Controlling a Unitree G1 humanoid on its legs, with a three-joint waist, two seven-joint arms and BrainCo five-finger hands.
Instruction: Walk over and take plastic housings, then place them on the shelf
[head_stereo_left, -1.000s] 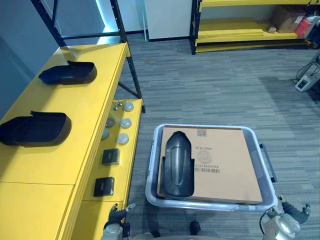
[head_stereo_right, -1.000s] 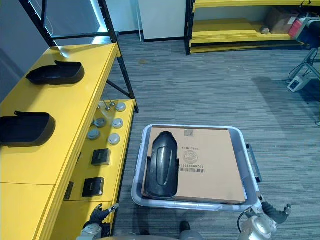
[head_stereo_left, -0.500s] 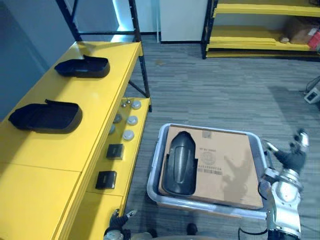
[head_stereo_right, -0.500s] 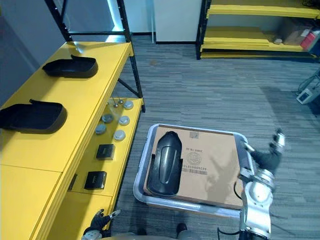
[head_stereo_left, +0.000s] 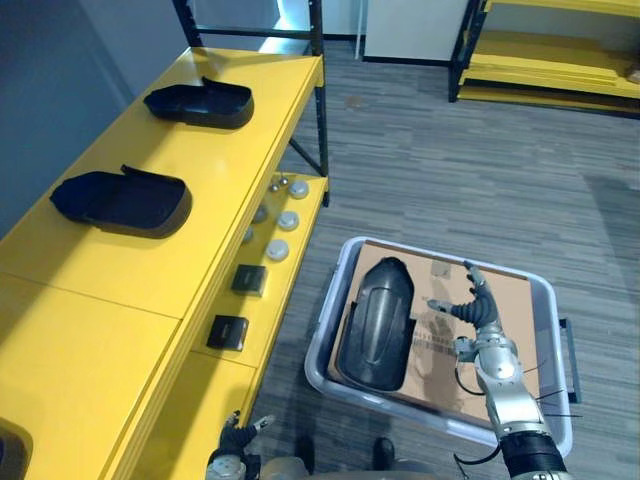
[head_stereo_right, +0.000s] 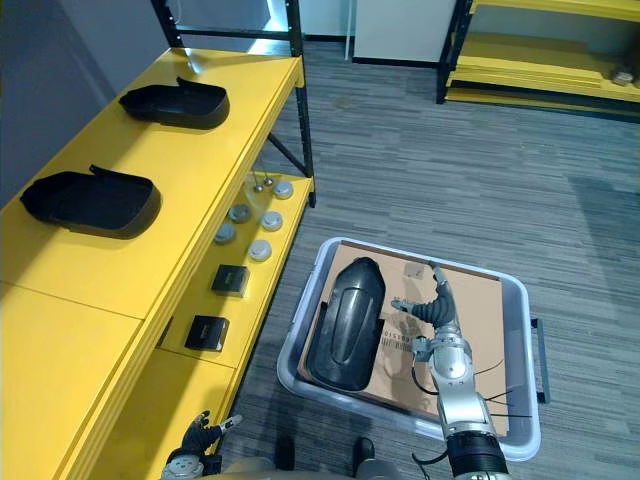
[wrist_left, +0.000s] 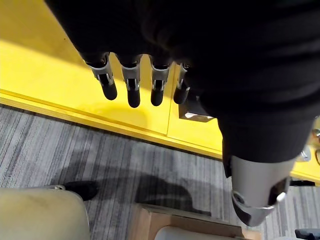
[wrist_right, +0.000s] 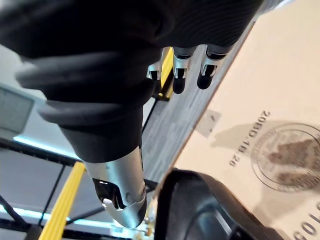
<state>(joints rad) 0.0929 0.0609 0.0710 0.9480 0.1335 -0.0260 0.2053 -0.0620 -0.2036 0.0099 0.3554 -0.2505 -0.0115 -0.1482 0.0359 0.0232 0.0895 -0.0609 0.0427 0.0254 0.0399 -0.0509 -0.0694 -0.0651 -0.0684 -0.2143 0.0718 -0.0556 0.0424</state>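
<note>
A black plastic housing (head_stereo_left: 377, 324) lies on a cardboard sheet (head_stereo_left: 512, 300) inside a grey bin (head_stereo_left: 330, 335) on the floor. My right hand (head_stereo_left: 474, 312) hovers open over the cardboard, just right of that housing and not touching it; its straight fingers (wrist_right: 181, 72) reach out above the printed sheet, with the housing (wrist_right: 200, 210) close by. Three more black housings (head_stereo_left: 125, 198) (head_stereo_left: 201, 103) rest on the yellow shelf top (head_stereo_left: 150, 260). My left hand (head_stereo_left: 236, 442) hangs low beside the shelf, its fingers (wrist_left: 131, 85) straight and holding nothing.
The lower yellow shelf level (head_stereo_right: 205, 300) carries several round silver parts (head_stereo_right: 262, 250) and two small black boxes (head_stereo_right: 229, 279) (head_stereo_right: 207, 331). A black shelf upright (head_stereo_left: 318, 110) stands at the shelf's far end. Another yellow rack (head_stereo_left: 540, 60) lines the back wall across grey carpet (head_stereo_left: 470, 170).
The camera has swung, shifting the whole scene. My right hand has moved from beside the bin's right edge in over the cardboard, close to the housing. The left hand stays low.
</note>
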